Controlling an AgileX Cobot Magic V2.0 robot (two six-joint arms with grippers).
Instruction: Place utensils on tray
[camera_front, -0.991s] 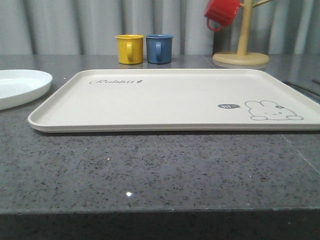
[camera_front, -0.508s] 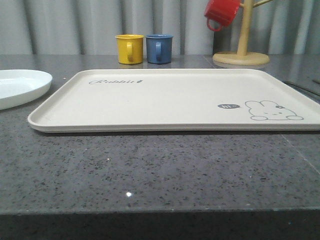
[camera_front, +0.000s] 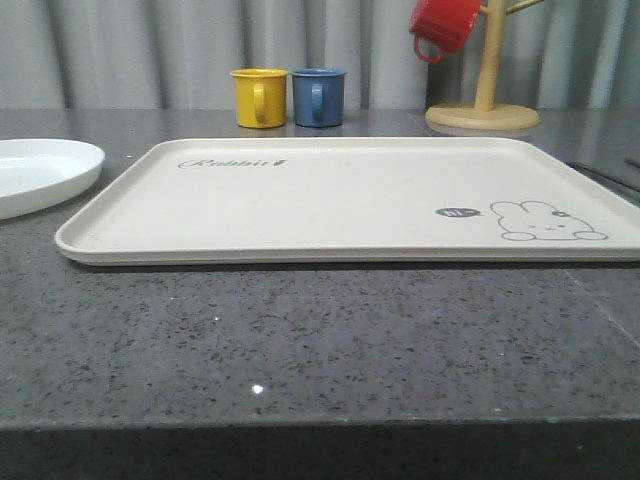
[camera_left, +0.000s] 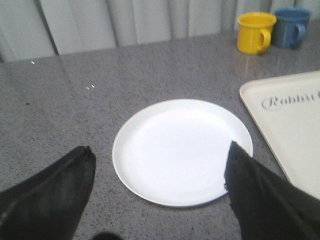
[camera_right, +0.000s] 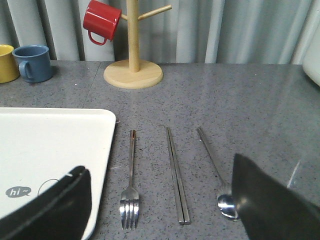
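The cream tray (camera_front: 350, 195) with a rabbit drawing lies bare in the middle of the table. To its left rests the round white plate (camera_front: 35, 172). My left gripper (camera_left: 160, 162) hovers open above the plate (camera_left: 180, 150), holding nothing. On the table right of the tray's edge (camera_right: 60, 145) lie a fork (camera_right: 131, 187), a pair of chopsticks (camera_right: 176, 175) and a spoon (camera_right: 217, 175), side by side. My right gripper (camera_right: 160, 187) is open above them, one finger partly covering the spoon's bowl.
A yellow mug (camera_front: 259, 97) and a blue mug (camera_front: 318, 96) stand behind the tray. A red mug (camera_front: 443, 25) hangs on a wooden mug tree (camera_front: 483, 100) at the back right. Grey curtains close off the back.
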